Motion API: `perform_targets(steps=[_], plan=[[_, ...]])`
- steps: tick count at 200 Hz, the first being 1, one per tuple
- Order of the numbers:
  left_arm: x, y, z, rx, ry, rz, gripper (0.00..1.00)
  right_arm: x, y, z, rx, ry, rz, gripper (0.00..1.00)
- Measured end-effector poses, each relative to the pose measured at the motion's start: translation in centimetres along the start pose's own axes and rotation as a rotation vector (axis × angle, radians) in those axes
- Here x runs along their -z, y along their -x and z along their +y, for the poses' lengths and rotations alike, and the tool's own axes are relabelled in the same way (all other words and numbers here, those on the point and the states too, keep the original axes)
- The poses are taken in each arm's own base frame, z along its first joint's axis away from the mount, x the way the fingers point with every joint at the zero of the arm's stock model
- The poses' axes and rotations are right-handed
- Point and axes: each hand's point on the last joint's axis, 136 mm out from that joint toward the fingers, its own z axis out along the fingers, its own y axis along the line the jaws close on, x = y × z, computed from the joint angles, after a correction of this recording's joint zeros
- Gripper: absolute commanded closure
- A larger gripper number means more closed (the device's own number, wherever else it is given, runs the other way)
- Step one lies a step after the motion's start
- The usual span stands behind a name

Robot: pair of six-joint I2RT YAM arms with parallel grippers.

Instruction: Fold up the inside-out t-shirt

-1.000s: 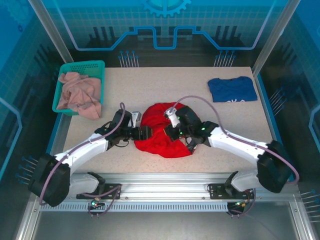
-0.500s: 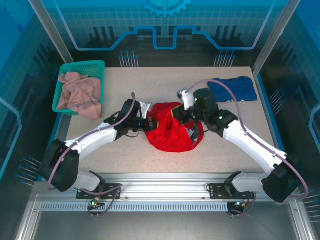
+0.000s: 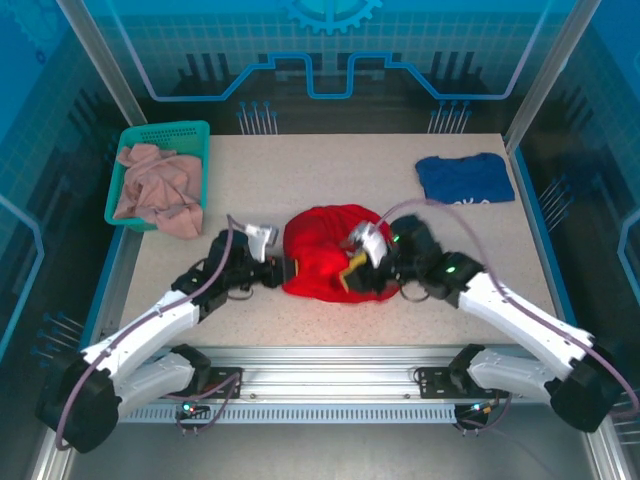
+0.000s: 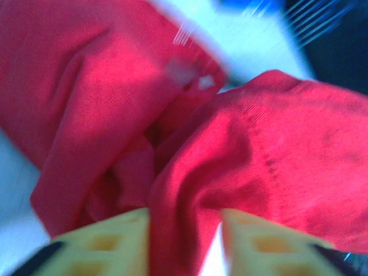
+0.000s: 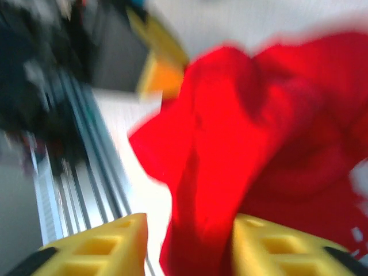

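As seen from the top external camera, the inside-out t-shirt point(image 3: 325, 250) lies as a crumpled red mound at the near middle of the table point(image 3: 330, 170), between the two arms. The left gripper point(image 3: 278, 265) sits at its left edge and the right gripper point(image 3: 352, 274) is on its right half, both touching cloth. A dark blue t-shirt point(image 3: 465, 178) lies well apart at the far right. A pale pinkish garment point(image 3: 155, 190) spills from the green basket point(image 3: 195, 130) at the far left. Left wrist view: the left fingers point(image 4: 109, 241) stand parted, with a stitched fold of red cloth running between them. A sliver of table shows beside one finger, so I judge the jaws loose about the cloth, not clamped. Right wrist view, blurred: the right fingers point(image 5: 276, 241) are likewise parted, a hanging ridge of red cloth between them with a pale gap on one side, so again no firm pinch. Handling judgement: the fabric is light, limp and bunches freely, so it will not hold shape or slide as one piece. It is best taken at a seamed edge such as the hem or shoulders, one per gripper, and pulled flat before any fold.
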Motion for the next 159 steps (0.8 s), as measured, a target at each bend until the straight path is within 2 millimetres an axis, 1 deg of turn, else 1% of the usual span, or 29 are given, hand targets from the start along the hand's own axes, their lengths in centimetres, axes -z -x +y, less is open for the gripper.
perform_targets(steps=[1,2,3,4,5,8,9,11,13,14,23,31,51,53,61,70,80,93,113,120,128,142,150,159], plan=[[-0.1,-0.6,0.4,0.007,0.009,0.015,0.26,-0.2,-0.4,-0.1,-0.003,0.001,0.013,0.52],[-0.1,-0.8,0.5,0.01,0.014,0.021,0.26,-0.5,-1.2,-0.1,-0.009,0.002,0.036,0.52],[-0.1,-0.8,0.5,0.01,0.014,0.021,0.25,-0.7,-1.6,-0.2,-0.015,0.001,0.048,0.51],[-0.2,-1.2,0.8,0.017,0.021,0.034,0.25,-0.7,-1.6,-0.2,-0.015,0.001,0.048,0.51],[-0.2,-1.5,1.0,0.02,0.025,0.041,0.24,-1.0,-2.4,-0.4,-0.027,-0.003,0.073,0.51],[-0.2,-2.1,1.4,0.03,0.037,0.061,0.23,-1.4,-3.7,-0.6,-0.04,-0.007,0.111,0.5],[-0.2,-2.3,1.4,0.033,0.04,0.065,0.22,-1.4,-3.7,-0.6,-0.04,-0.007,0.111,0.5],[-0.2,-2.6,1.6,0.04,0.045,0.075,0.22,-1.6,-4.6,-0.8,-0.053,-0.012,0.136,0.49],[-0.2,-2.8,1.7,0.043,0.049,0.081,0.21,-1.7,-4.8,-0.9,-0.057,-0.014,0.143,0.49],[-0.2,-2.9,1.8,0.045,0.053,0.087,0.21,-1.8,-5.4,-1.0,-0.064,-0.018,0.16,0.49],[-0.2,-2.9,1.9,0.05,0.057,0.083,0.2,-1.9,-6.1,-1.5,-0.078,-0.037,0.179,0.47],[-0.1,-2.4,1.6,0.047,0.051,0.068,0.19,-1.8,-5.6,-1.7,-0.079,-0.052,0.163,0.47],[-0.2,-0.3,0.6,0.036,0.038,0.03,0.19,-2.1,-2.8,-3.0,-0.103,-0.112,0.102,0.47],[-0.2,0.0,0.4,0.033,0.036,0.025,0.19,-2.2,-2.3,-3.4,-0.109,-0.127,0.092,0.47],[-0.6,1.1,0.0,0.022,0.034,0.013,0.19,-2.5,-1.2,-4.3,-0.129,-0.162,0.075,0.47],[-1.2,1.9,-0.5,-0.001,0.043,0.012,0.19,-3.0,-0.5,-5.3,-0.156,-0.203,0.07,0.47],[-2.0,2.6,-0.8,-0.025,0.056,0.02,0.18,-3.6,-0.2,-6.3,-0.187,-0.245,0.076,0.46],[-3.6,3.2,-0.7,-0.06,0.097,0.041,0.17,-4.6,-0.4,-7.6,-0.227,-0.29,0.098,0.45],[-6.0,3.0,0.8,-0.095,0.177,0.09,0.17,-6.0,-1.2,-8.8,-0.268,-0.334,0.133,0.44],[-6.7,2.7,1.5,-0.097,0.204,0.109,0.19,-6.4,-1.3,-8.9,-0.272,-0.341,0.143,0.44],[-7.3,2.2,2.4,-0.094,0.236,0.131,0.25,-6.8,-1.3,-9.0,-0.273,-0.347,0.149,0.45],[-8.2,1.6,3.9,-0.077,0.292,0.158,0.41,-7.7,-1.1,-8.7,-0.257,-0.35,0.158,0.47],[-8.6,1.5,4.3,-0.073,0.308,0.164,0.52,-8.1,-0.8,-8.6,-0.249,-0.355,0.161,0.47],[-8.9,1.3,4.7,-0.076,0.318,0.173,0.62,-8.3,-0.3,-8.6,-0.237,-0.365,0.156,0.48]])
